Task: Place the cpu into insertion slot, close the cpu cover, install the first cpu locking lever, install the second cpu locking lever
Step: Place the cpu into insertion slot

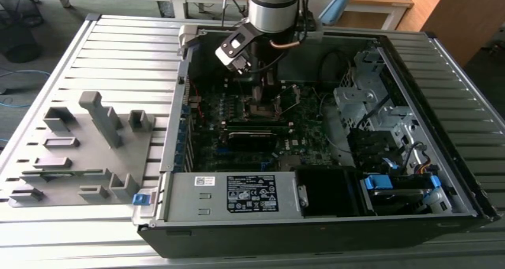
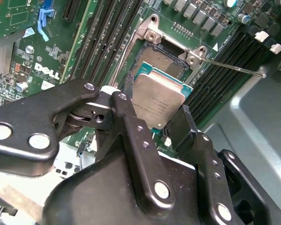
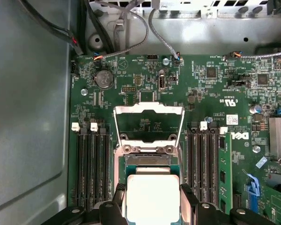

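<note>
My gripper is shut on the cpu, a flat square chip with a dull silver top and a green edge. One finger presses each side of the cpu. The chip sits slightly tilted directly over the insertion slot, a dark square socket with a silvery rim; whether it touches the socket I cannot tell. The cpu cover, a thin silvery frame, stands swung open beyond the slot. A thin metal locking lever sticks out sideways, unlatched. In the exterior view the gripper hangs over the slot mid-board.
Long black memory slots flank the socket on both sides, one holding a green module. Cables run along the case wall. The drive cage and power supply border the board. A grey fixture tray lies at the exterior view's left.
</note>
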Tool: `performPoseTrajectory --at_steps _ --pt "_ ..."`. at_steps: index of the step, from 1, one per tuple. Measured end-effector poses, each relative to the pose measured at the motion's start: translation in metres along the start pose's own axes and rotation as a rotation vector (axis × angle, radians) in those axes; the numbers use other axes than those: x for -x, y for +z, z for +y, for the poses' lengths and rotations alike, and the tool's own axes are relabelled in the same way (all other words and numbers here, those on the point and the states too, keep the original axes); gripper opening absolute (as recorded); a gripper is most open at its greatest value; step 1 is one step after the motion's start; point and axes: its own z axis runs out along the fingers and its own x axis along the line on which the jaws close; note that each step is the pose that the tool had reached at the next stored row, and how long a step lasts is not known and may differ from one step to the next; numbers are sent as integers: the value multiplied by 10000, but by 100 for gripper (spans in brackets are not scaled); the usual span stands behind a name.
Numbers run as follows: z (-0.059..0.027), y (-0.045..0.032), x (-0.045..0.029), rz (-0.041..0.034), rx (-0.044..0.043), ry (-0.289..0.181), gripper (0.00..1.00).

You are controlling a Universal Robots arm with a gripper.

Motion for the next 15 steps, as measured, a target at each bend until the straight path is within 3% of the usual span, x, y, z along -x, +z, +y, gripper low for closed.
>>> performPoseTrajectory --at_steps 4,15 --pt "-4 41 1 -2 -1 -4 54" --pt "-20 65 1 -2 1 -3 54"
